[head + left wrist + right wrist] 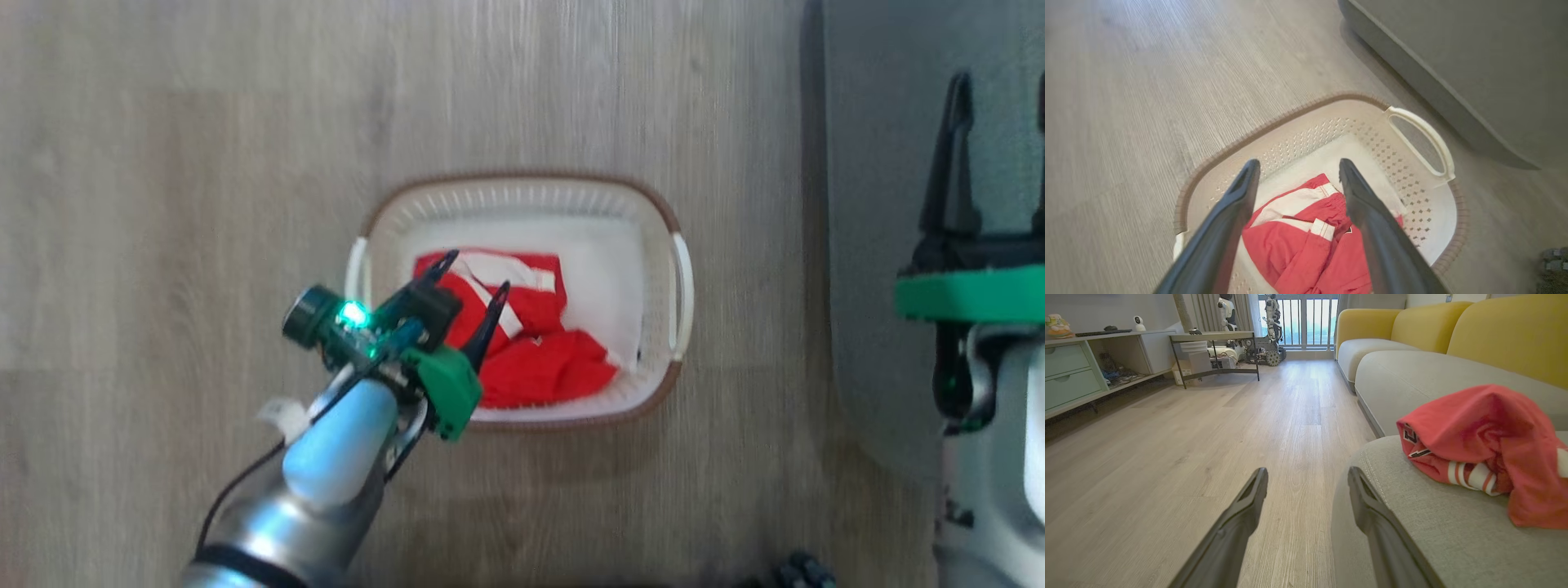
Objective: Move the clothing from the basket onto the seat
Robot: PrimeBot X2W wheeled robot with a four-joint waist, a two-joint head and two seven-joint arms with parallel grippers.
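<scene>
A cream basket [661, 245] with a brown rim stands on the wood floor, holding a crumpled red garment [543, 359] with white stripes [1290, 245]. My left gripper [473, 278] hovers open over the basket's left part, above the red fabric, with nothing between its fingers [1241, 196]. The basket's rim and white handle [1425, 139] are plain in the left wrist view. My right gripper [1000, 82] stands open over the grey sofa [882, 204]. In the right wrist view another red garment [1486, 445] lies bunched on the grey seat cushion [1412, 522], to the right of the open right gripper [1306, 477].
The sofa's edge [1453, 61] runs close beside the basket. Wood floor [1208, 437] stretches away toward a low cabinet [1081, 363], a metal-legged table [1216, 347] and yellow sofa backs [1453, 322]. Dark parts of my own base show near the bottom edge of the head view.
</scene>
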